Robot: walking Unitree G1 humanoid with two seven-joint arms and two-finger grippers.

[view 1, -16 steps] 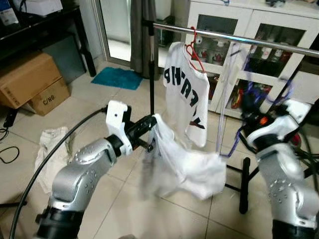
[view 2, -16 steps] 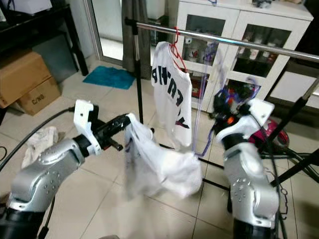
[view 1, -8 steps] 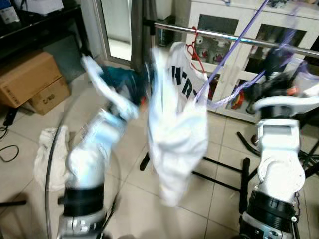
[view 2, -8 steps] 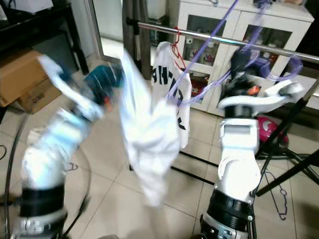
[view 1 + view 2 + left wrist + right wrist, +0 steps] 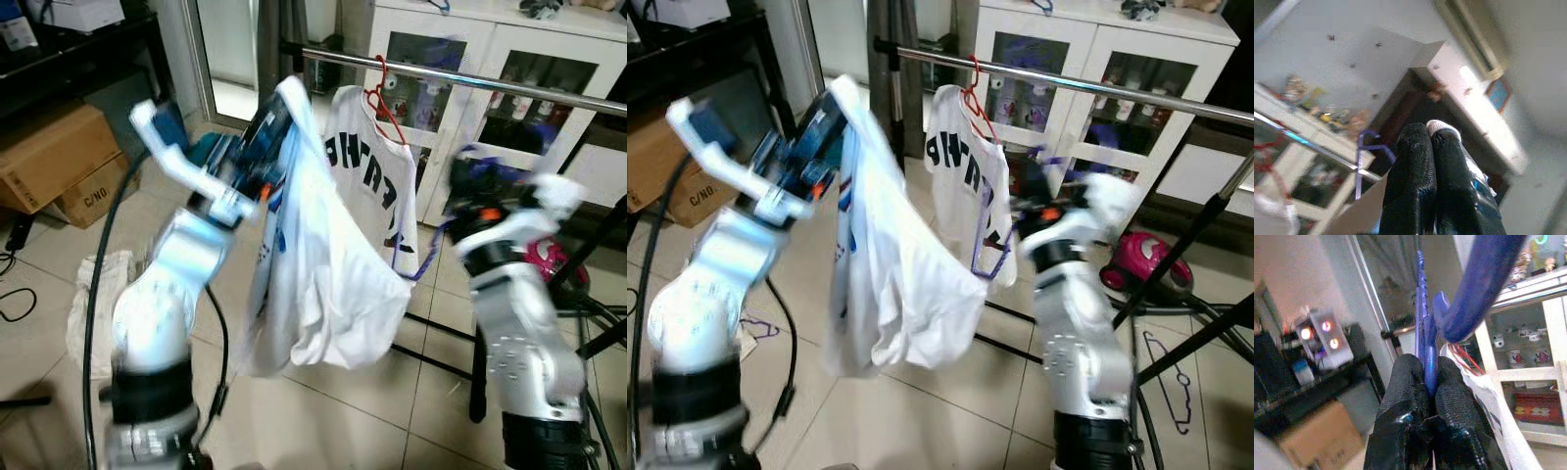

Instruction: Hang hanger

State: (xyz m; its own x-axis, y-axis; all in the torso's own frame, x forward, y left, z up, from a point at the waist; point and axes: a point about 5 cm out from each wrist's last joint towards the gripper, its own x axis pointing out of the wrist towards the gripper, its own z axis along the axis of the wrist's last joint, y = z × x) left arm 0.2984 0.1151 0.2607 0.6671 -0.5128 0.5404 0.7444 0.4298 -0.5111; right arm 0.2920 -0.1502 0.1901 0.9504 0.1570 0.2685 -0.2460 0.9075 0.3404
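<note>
**Both tools clamped: purple hanger on the right, white shirt on the left**

The right tool (image 5: 1422, 396), two black fingers pressed together, is clamped on a thin purple plastic hanger (image 5: 1425, 352), whose flat shaft runs up between the fingers and whose thick curved hook arches overhead in the right wrist view. In the head views the hanger is seen as a blurred purple outline (image 5: 991, 250) just below the raised right arm, beside the hanging printed shirt and below the chrome rail (image 5: 460, 78) of the clothes rack; it is not hooked on the rail. The left tool (image 5: 1431, 161) is raised high, its fingers closed tightly together, and a loose white shirt with small blue marks (image 5: 313, 264) is draped from it in the head views, gathered at the top and sagging in folds toward the right arm. Whether the hanger is threaded inside this shirt cannot be told through the blur. On the rail a white T-shirt with black lettering (image 5: 377, 186) is hung on a red wire hanger (image 5: 382, 93). A white glass-door cabinet (image 5: 490, 59) is seen behind the rack, brown cardboard boxes (image 5: 64, 162) on the tiled floor at the left, and a crumpled white cloth (image 5: 93, 294) near the left arm's base.
</note>
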